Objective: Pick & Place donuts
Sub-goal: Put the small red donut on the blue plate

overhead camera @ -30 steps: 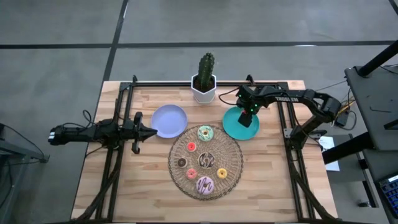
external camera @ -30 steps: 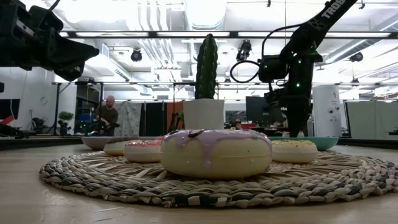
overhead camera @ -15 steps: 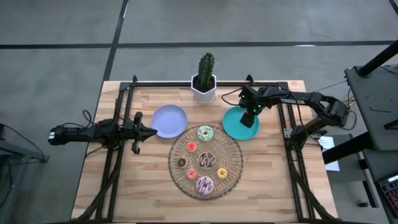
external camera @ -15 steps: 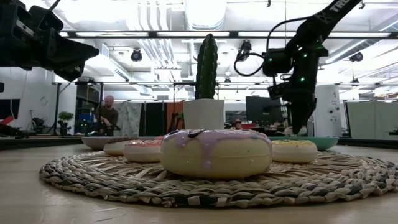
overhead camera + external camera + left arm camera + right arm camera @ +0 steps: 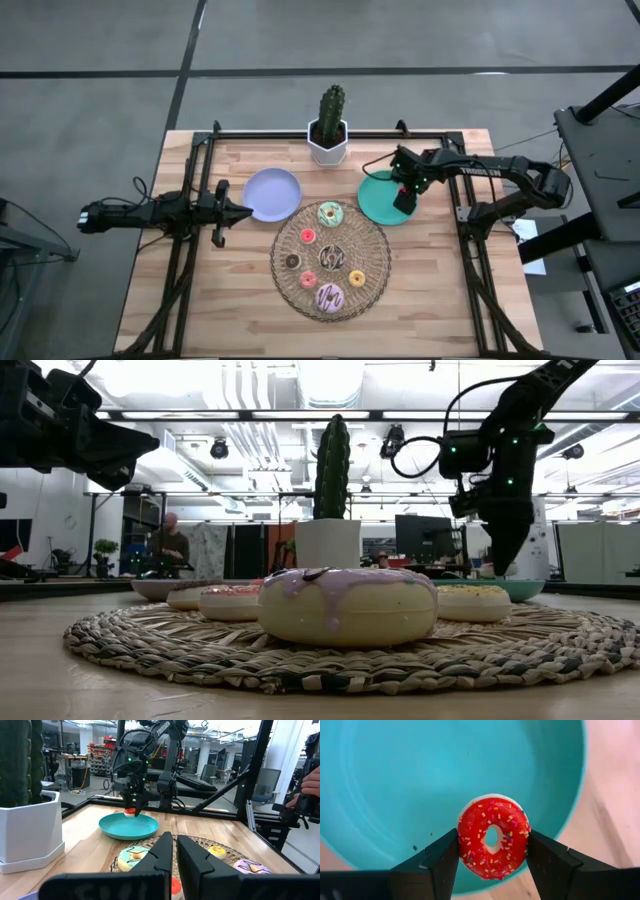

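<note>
Wooden table [image 5: 240,290]: first donut going to teal plate [image 5: 375,205].
My right gripper [image 5: 492,851] grips the red donut [image 5: 493,836] above it; seven donuts [image 5: 329,257] remain; left gripper [image 5: 240,211] closed, idle.

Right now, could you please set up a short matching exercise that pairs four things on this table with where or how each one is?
Things:
1. red donut
2. pink donut
3. left claw
4. cactus

Places or states:
A. on the wicker mat, near edge
B. standing in a white pot at the far edge
C. held between the right claw's fingers over the teal plate
D. shut, beside the lavender plate

Pairs: 1-C, 2-A, 3-D, 4-B
</note>
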